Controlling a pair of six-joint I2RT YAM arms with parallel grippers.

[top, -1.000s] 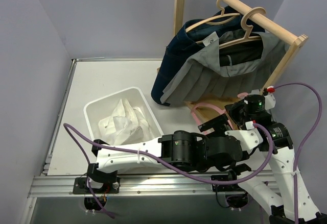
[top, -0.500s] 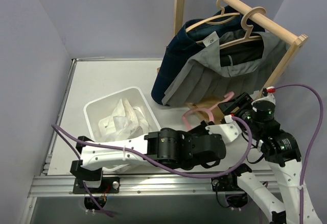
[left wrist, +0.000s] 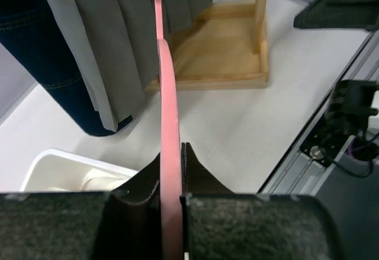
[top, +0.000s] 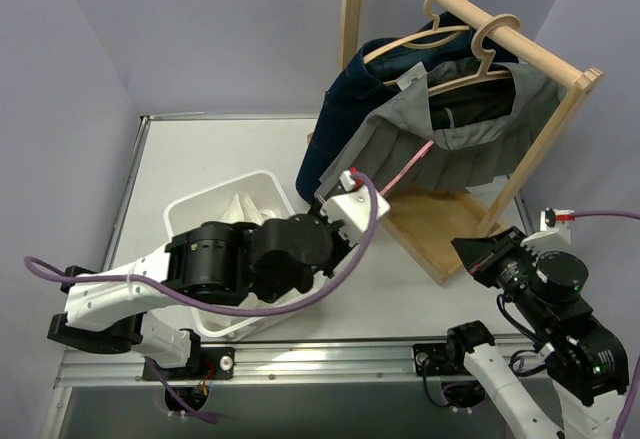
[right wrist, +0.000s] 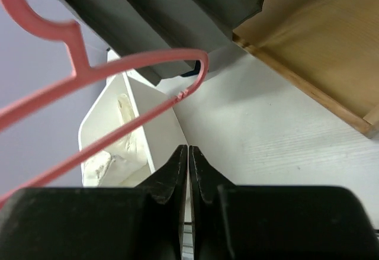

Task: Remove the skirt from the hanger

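Note:
My left gripper (left wrist: 172, 153) is shut on a bare pink hanger (left wrist: 167, 94), seen edge-on between the jaws. From above, the left gripper (top: 360, 192) holds the pink hanger (top: 405, 169) slanting up against a grey pleated skirt (top: 440, 154). That skirt hangs from a wooden hanger (top: 480, 64) on the rack, with a navy denim skirt (top: 340, 124) beside it. My right gripper (right wrist: 188, 150) is shut and empty, low at the right (top: 472, 251), apart from the pink hanger (right wrist: 118, 70).
The wooden rack's base (top: 440, 229) and post (top: 545, 144) stand between the arms and the back wall. A white bin (top: 190, 209) holding white cloth (top: 245, 214) sits at the left, under my left arm. The bin's wall (right wrist: 148, 130) lies well to the left of my right fingers.
My left gripper shut on the pink hanger and carried it up and left to the grey skirt. My right gripper opened, let go of it, shut again and drew back toward the front.

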